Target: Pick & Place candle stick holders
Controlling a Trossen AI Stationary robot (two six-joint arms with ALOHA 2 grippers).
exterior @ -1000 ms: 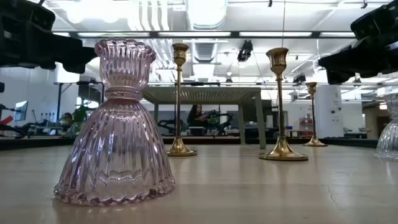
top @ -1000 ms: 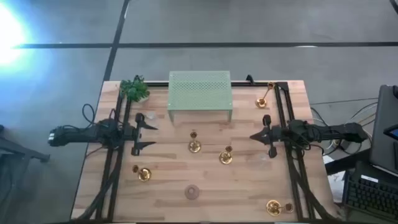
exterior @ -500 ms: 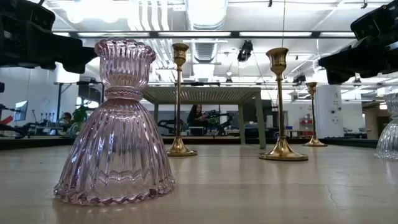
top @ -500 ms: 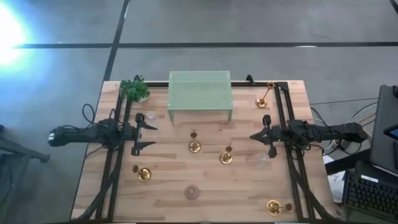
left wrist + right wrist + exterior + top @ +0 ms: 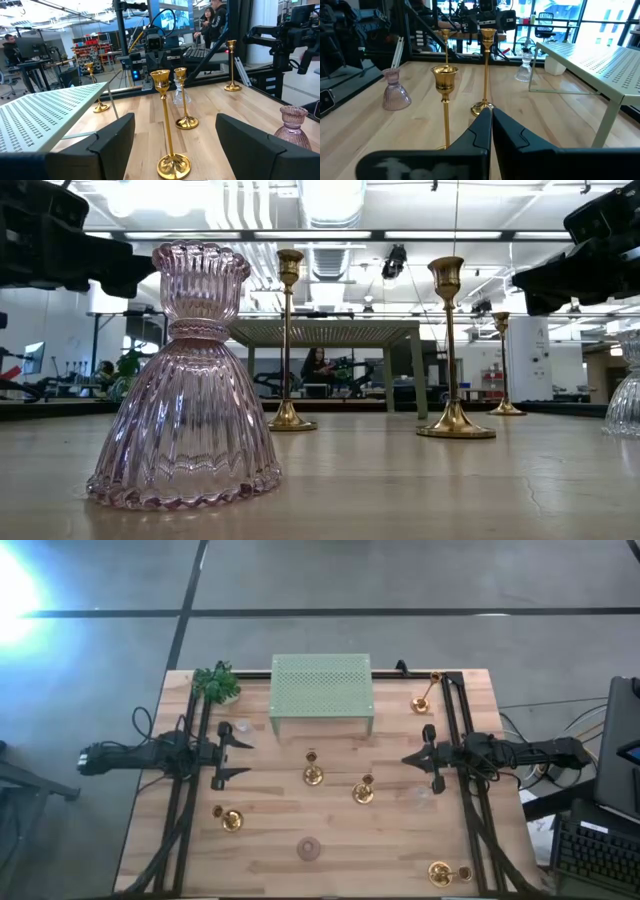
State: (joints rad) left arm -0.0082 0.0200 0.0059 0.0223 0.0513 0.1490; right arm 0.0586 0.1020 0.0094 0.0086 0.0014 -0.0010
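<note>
Several gold candle stick holders stand upright on their round bases on the wooden table (image 5: 270,870). Two are mid-table (image 5: 313,772) (image 5: 363,790); they also show in the low view (image 5: 288,340) (image 5: 450,350). One stands near left (image 5: 228,818), one near right (image 5: 443,872), one far right (image 5: 424,695). My left gripper (image 5: 232,755) (image 5: 175,125) is open and empty at the table's left, pointing at the mid-table pair. My right gripper (image 5: 410,758) (image 5: 491,117) is shut and empty at the table's right, facing the nearer holder (image 5: 445,100).
A green perforated shelf (image 5: 320,690) stands at the far middle, with a small green plant (image 5: 216,683) to its left. A pink glass holder (image 5: 308,849) (image 5: 190,380) stands near the front edge. A clear glass holder (image 5: 240,727) stands by my left gripper. Dark rails (image 5: 185,810) run along both sides.
</note>
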